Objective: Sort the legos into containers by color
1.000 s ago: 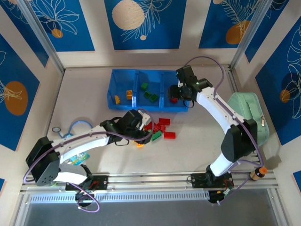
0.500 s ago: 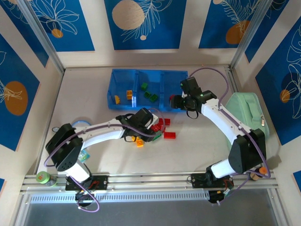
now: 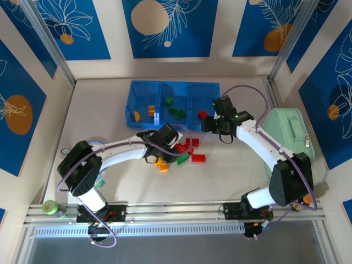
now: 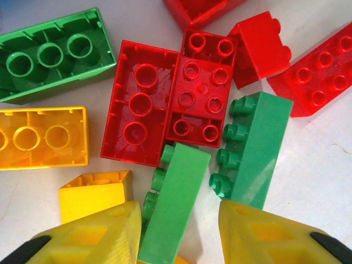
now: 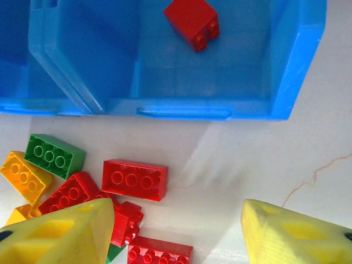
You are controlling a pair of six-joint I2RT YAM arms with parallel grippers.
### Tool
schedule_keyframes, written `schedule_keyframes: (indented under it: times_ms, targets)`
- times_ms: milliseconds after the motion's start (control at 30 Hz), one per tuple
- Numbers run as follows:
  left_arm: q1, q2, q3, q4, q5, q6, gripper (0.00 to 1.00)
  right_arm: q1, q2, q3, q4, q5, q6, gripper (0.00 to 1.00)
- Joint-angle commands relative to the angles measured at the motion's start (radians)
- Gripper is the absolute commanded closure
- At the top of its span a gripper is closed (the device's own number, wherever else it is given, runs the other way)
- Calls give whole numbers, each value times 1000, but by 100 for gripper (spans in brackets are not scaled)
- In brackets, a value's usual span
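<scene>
Loose red, green and yellow legos [image 3: 184,151] lie in a pile in front of the blue tray [image 3: 132,99]. Its left compartment holds yellow bricks [image 3: 144,113], the middle one green bricks [image 3: 173,110], the right one a red brick [image 3: 203,114] [image 5: 192,22]. My left gripper [image 3: 168,147] [image 4: 177,220] is down on the pile, open. A green brick [image 4: 176,187] lies between its fingers, against the left finger and a small gap from the right one. My right gripper [image 3: 209,124] [image 5: 177,214] hangs open and empty over the table, just in front of the tray's right compartment.
A pale mint pouch [image 3: 289,135] lies at the right wall beside the right arm. A blue stethoscope and a green-capped bottle sit near the left arm's base. Another green brick [image 4: 256,148] and red bricks [image 4: 165,102] crowd the left fingers.
My left gripper has come down onto the pile and narrowed round the green brick. My right gripper has drawn back from the right compartment, leaving a red brick in it.
</scene>
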Motion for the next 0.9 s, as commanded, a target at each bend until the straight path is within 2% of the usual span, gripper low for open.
schedule_keyframes:
  times_ms: [0, 700, 867]
  targets:
    - [3, 33, 14, -27, 10, 16, 58, -4, -27, -8, 15, -32, 17, 37]
    - [-4, 92, 0, -27, -8, 24, 62, -3, -36, -54, 40, -14, 23, 37]
    - [-24, 104, 16, -66, -41, 29, 53, -7, -45, -66, 49, -16, 25, 37]
